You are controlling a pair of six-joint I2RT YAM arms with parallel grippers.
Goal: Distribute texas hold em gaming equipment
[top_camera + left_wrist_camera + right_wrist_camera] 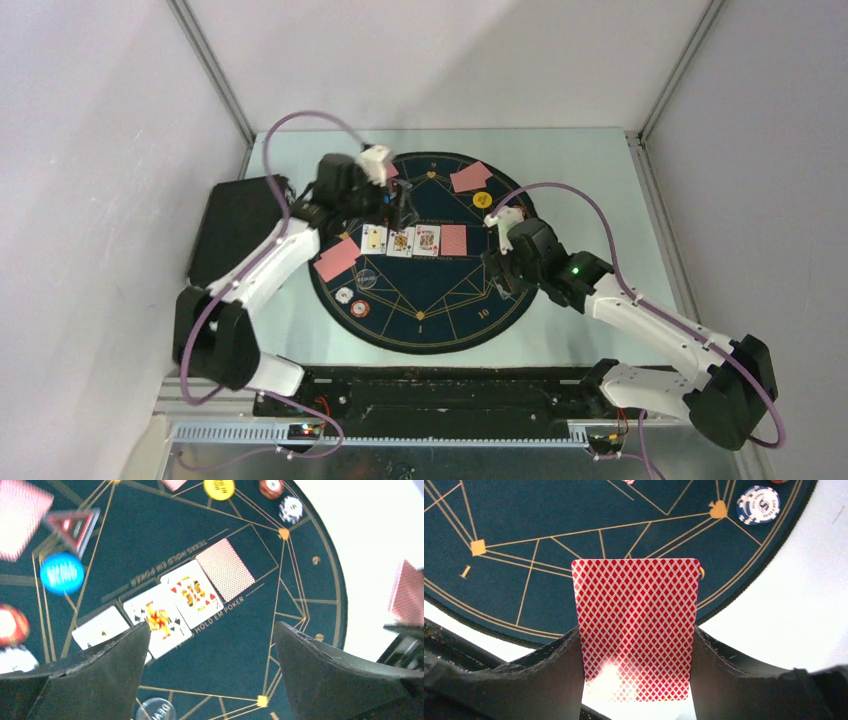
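Cards on the dark round mat (440, 300): a row of four runs across its middle. Three face-up cards (400, 241) lie side by side, then one face-down card (454, 240) at the row's 3 o'clock end, all flat.

L tool (400, 208) hangs over the row, a touch to its 12 o'clock side. Its jaws are spread wide w/ nothing gripped. From the left wrist cam the L fingers (100, 675) stand far apart, w/ cards, bare mat and a clear button showing in the gap.

R tool (503, 280) sits over the mat's 3 o'clock rim. Its jaws are drawn in to a card's width and clamped on the held card (636, 625). That card is pinched by both long edges, pink back toward the wrist cam. Its lower half is sunk btwn the jaws and its top half sticks out over the mat's edge.

Loose stuff:
- A pink-backed side card (337, 258) lies at the mat's 9 o'clock rim.
- A far card (472, 177), also back up, lies at abt 1 o'clock, w/ a yellow chip (482, 199) just beside it.
- At abt 8 o'clock a grey chip (365, 279), white chip (344, 295) and red-white chip (360, 308) sit close together, apart from the row.
- Left wrist cam also shows a blue chip (62, 573) and a red triangular token (75, 525), near each other but not touching.
- Right wrist cam shows a blue-white chip (758, 504) just inside the rim.
- A black case (235, 230) sits on the bench (600, 200) out at 9 o'clock, off the mat.
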